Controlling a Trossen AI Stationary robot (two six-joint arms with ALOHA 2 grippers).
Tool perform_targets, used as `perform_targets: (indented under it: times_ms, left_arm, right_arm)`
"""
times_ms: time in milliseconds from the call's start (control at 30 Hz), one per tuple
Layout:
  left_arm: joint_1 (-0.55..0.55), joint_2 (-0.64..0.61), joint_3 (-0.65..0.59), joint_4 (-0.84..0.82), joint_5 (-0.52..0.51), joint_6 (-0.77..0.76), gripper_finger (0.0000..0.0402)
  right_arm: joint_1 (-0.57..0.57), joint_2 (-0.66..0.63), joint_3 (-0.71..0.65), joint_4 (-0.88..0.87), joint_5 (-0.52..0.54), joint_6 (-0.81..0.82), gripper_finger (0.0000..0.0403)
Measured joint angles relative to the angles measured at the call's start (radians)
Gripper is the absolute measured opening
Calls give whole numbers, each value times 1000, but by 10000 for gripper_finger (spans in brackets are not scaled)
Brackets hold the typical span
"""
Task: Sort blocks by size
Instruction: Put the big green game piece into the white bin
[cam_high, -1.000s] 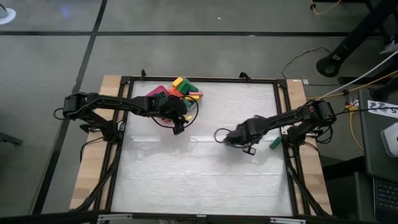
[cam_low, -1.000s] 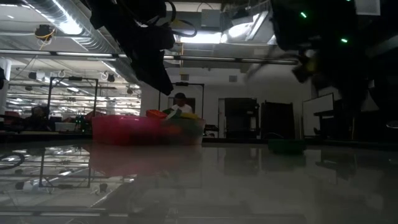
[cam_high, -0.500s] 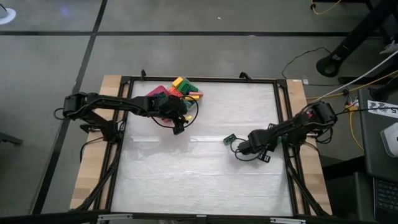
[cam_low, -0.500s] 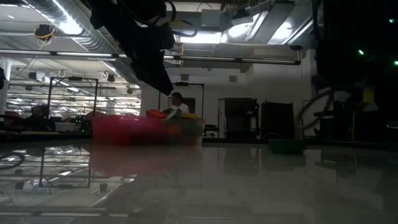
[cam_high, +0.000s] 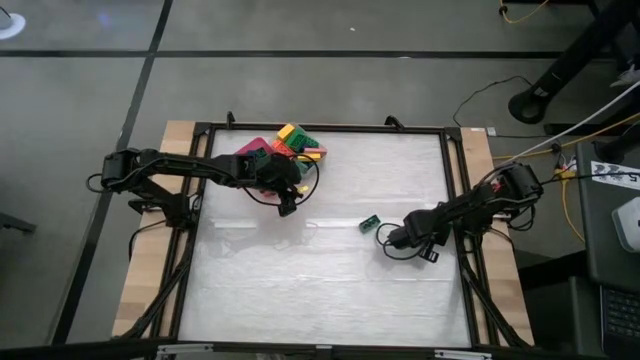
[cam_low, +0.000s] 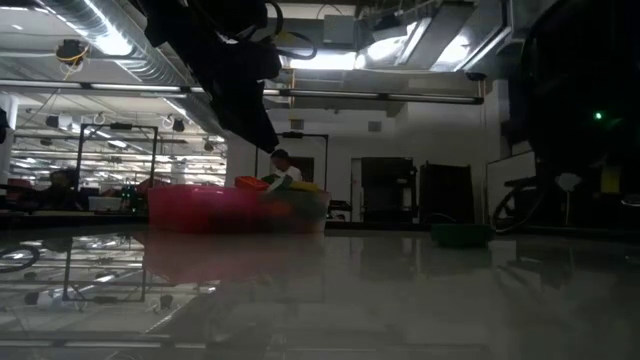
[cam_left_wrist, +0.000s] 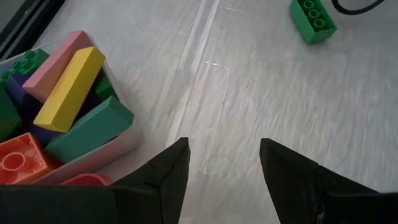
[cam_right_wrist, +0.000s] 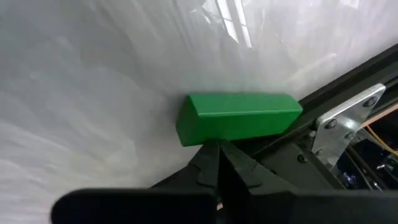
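Looking straight down, a white table in a black frame holds two dark arms. At the far left sits a pink tray beside a clear tray, with the blocks heaped in red, green, yellow and orange. The left gripper hovers just beside that heap, on the near side. Its wrist view shows its fingers apart with bare table between them, a yellow bar, a teal bar, a pink bar and an orange studded block lying in the clear tray close by.

A small green block lies alone on the table right of centre, well apart from the heap. The right gripper is low over the table just beside it. Its wrist view shows its fingers pressed together, holding nothing, with a long green bar lying just past them against the black frame.

From table height, the pink tray and heap appear at left, and a green block rests on the table at right.
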Motion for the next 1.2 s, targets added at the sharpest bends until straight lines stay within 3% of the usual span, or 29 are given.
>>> perform_targets:
  times_ms: [633,1033,1200]
  left_arm:
    - [0,0,0,1,0,0,182]
    - [-2,0,0,2,0,-12,182]
    - [-31,0,0,50,0,-31,182]
  right_arm:
    - [0,-3,153,175,123,-36,5]
    - [-1,3,184,661,237,-225,5]
    - [-1,5,183,752,280,-301,5]
